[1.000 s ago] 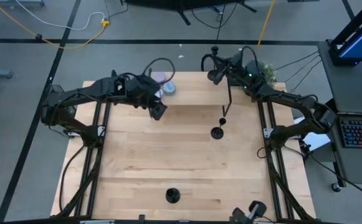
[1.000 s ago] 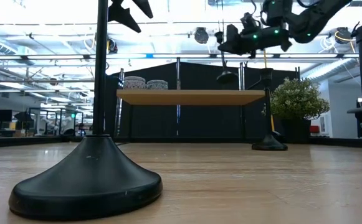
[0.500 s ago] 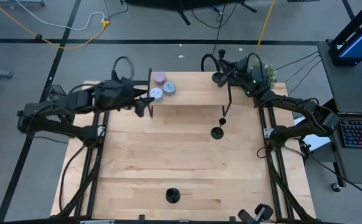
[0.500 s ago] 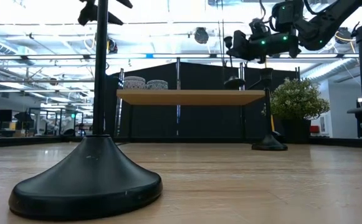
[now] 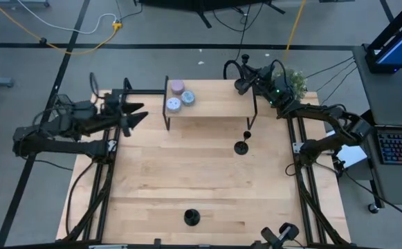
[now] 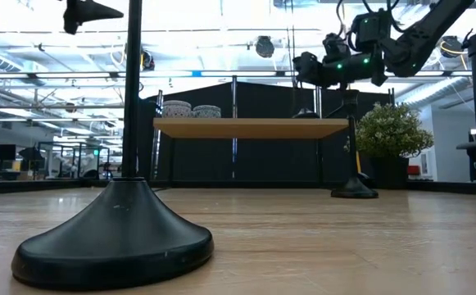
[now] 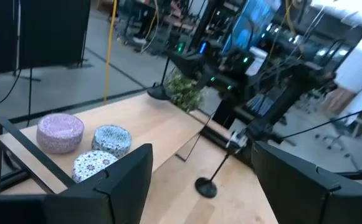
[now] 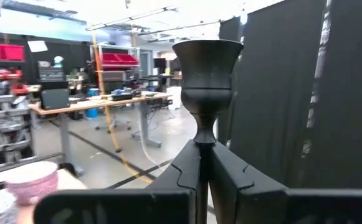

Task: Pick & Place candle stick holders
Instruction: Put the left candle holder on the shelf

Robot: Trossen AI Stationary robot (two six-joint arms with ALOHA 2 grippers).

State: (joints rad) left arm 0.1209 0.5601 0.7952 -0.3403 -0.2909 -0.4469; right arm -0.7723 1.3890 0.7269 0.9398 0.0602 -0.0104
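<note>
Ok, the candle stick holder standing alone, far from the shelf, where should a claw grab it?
I'd take the lone candle stick holder by its thin upright stem, claw coming level from the side, fingers either side. The base is wide and sloping, poor to pinch, and nothing stands near it.

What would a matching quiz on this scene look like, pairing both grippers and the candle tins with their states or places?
Things:
A. left gripper
B. right gripper
C. candle tins

States or places:
1. on the left end of the shelf
2. open, holding nothing, near the left edge of the table
3. shut on a candle stick holder at the shelf's right end

Pairs: A-2, B-3, C-1
</note>
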